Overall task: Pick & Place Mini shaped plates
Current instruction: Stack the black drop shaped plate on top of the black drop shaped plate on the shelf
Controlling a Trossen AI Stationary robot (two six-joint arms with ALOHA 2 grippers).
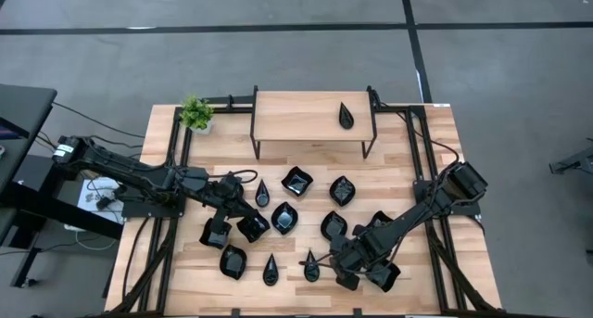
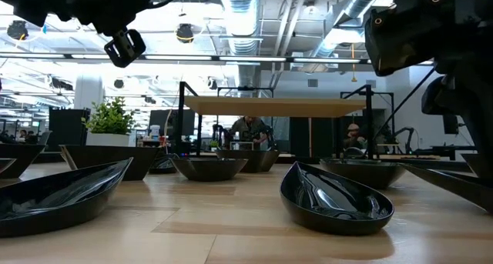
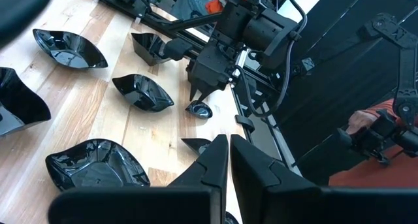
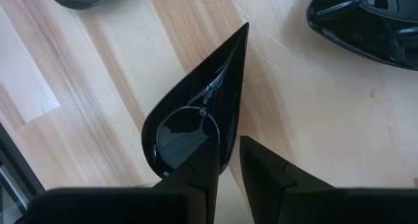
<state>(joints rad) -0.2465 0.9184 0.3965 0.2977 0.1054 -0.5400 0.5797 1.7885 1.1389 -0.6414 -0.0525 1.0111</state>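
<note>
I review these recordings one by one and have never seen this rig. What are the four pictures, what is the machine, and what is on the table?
The machine is two dark robot arms at a wooden table. One picture looks straight down, one looks level across the tabletop, and two come from cameras on the arms' wrists.

Scattered on the table are mini shaped plates: small glossy black dishes, some teardrop-shaped, some squarish. One teardrop plate on the shelf sits on a raised wooden shelf, with a small potted plant beside it.

The left gripper is shut and looks empty, over the plates at front left. The right gripper is clamped on the rim of a teardrop plate at front right.
</note>
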